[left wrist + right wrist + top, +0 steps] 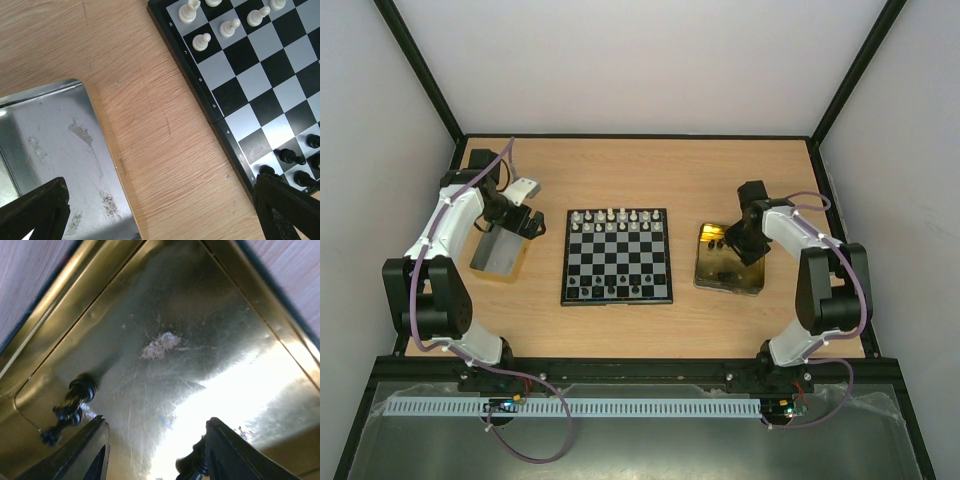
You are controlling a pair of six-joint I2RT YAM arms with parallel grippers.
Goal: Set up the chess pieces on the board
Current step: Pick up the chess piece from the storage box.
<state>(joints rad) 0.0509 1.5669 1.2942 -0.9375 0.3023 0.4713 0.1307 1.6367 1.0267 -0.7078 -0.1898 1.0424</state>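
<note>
Chess pieces (202, 41) were in two places: most stood on the board (617, 256), and a few were in the gold tray (742, 281). The wooden table (640, 170) held everything. The board lay flat in the middle of it, between the two arms, with its sides lined up with the table's edges. White pieces (229, 27) stood up straight on the two far rows. Black pieces (290, 157) stood up straight on the near rows, spread from left to right. The silver tray (498, 252) lay on the left, just beside the board but not touching it, and its floor showed pale scuff marks. The gold tray lay on the right, near the board and apart from it. The left gripper (159, 200) hung over the table between the silver tray and the board, with its fingers spread wide and holding nothing. The right gripper (155, 445) was low inside the gold tray, with its fingers partly apart and a clear gap between them. Two black pieces were close together near a corner of the gold tray. A third dark piece (191, 463) showed at the bottom edge, just beside one finger, and I could not tell if they touched.
</note>
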